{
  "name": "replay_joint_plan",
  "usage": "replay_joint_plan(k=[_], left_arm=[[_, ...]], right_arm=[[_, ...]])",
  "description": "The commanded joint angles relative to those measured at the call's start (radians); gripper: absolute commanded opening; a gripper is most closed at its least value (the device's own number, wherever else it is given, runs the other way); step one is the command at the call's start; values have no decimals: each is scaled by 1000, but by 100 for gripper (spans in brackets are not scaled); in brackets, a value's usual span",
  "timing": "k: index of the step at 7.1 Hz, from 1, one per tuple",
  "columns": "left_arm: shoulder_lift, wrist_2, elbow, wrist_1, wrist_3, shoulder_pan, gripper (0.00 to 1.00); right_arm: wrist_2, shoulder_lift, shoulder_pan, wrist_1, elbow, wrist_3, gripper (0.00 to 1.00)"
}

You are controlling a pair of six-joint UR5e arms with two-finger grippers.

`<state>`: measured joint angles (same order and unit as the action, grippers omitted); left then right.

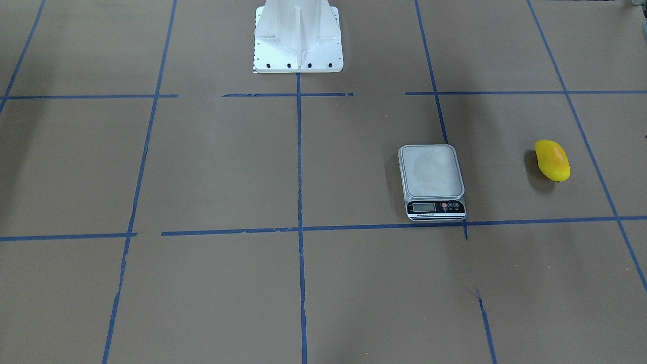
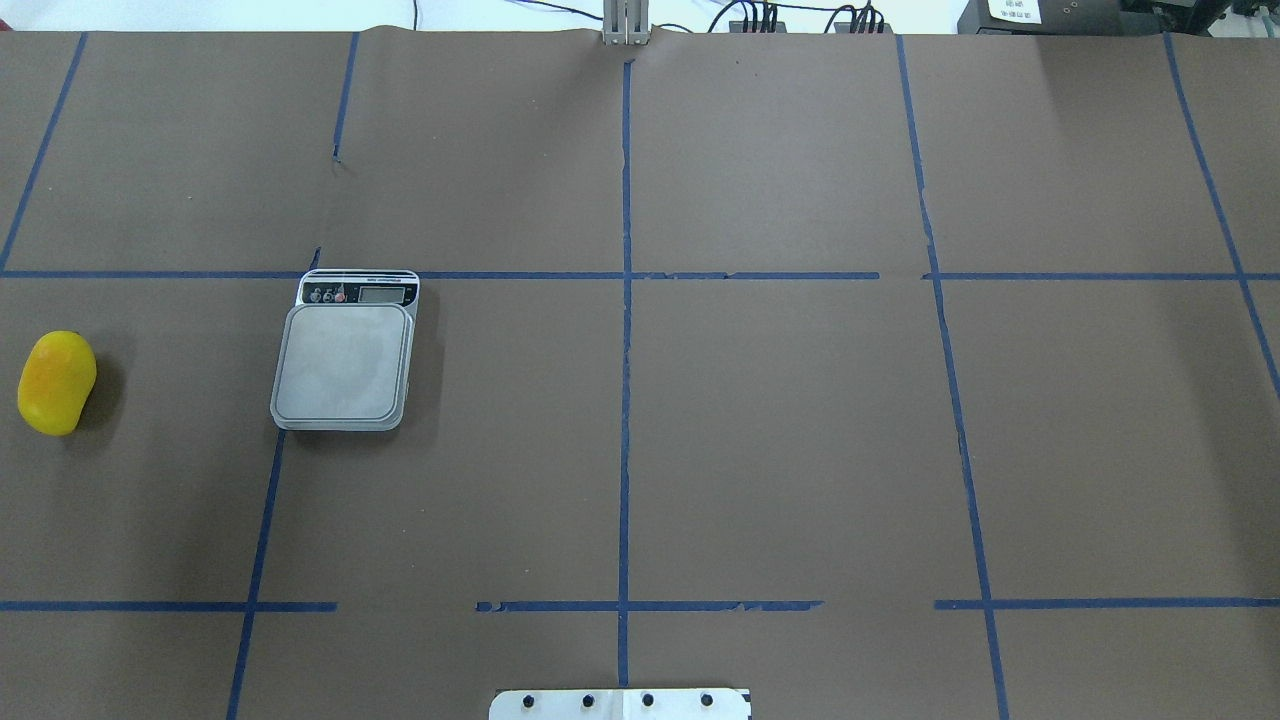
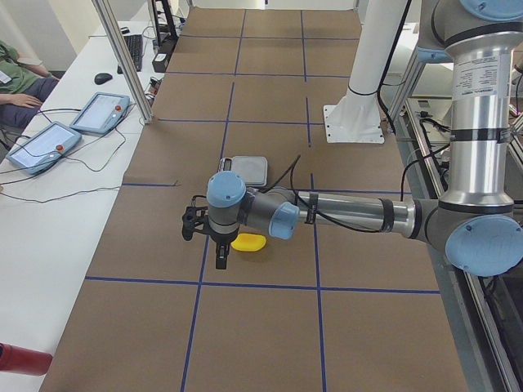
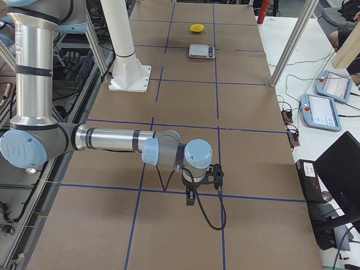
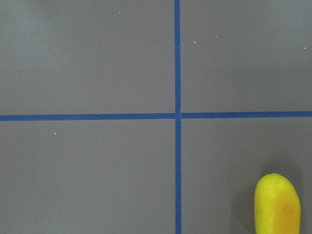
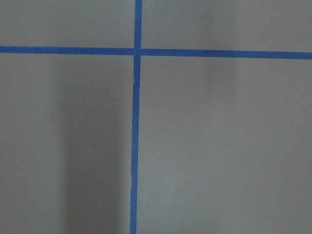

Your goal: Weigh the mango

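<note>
The mango point(image 1: 552, 160) is a small yellow fruit with an orange blush. It lies on the brown table on my left side, also in the overhead view point(image 2: 57, 383) and at the bottom right of the left wrist view point(image 5: 278, 204). The grey scale point(image 1: 431, 172) stands beside it, apart from it, with a bare platform point(image 2: 345, 362). My left gripper point(image 3: 196, 222) hangs above the table close to the mango point(image 3: 248, 242); I cannot tell if it is open or shut. My right gripper point(image 4: 214, 175) is far from both, over bare table; I cannot tell its state.
The white robot base point(image 1: 298, 45) stands at the table's middle edge. Blue tape lines cross the brown cover. A side table with teach pendants point(image 3: 73, 126) and a metal frame post point(image 3: 122, 57) runs along the far edge. A laptop point(image 4: 337, 169) is there too.
</note>
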<state>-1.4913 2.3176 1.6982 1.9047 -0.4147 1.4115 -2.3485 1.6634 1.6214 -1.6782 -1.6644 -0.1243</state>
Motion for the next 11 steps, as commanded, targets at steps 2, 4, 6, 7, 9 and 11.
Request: replay_joint_plan(k=[2, 4, 6, 7, 9, 11], left_arm=[[40, -154, -11, 266, -413, -295, 100], [39, -227, -63, 318, -449, -371, 100], [37, -227, -144, 411, -460, -407, 100], [37, -225, -143, 415, -461, -413, 100], [33, -218, -137, 416, -463, -413, 100], [32, -218, -140, 416, -460, -417, 100]], right_arm=[[0, -1, 0, 0, 0, 0, 100], [0, 1, 0, 0, 0, 0, 100], [0, -1, 0, 0, 0, 0, 100], [0, -1, 0, 0, 0, 0, 100], [0, -1, 0, 0, 0, 0, 100], [0, -1, 0, 0, 0, 0, 100]])
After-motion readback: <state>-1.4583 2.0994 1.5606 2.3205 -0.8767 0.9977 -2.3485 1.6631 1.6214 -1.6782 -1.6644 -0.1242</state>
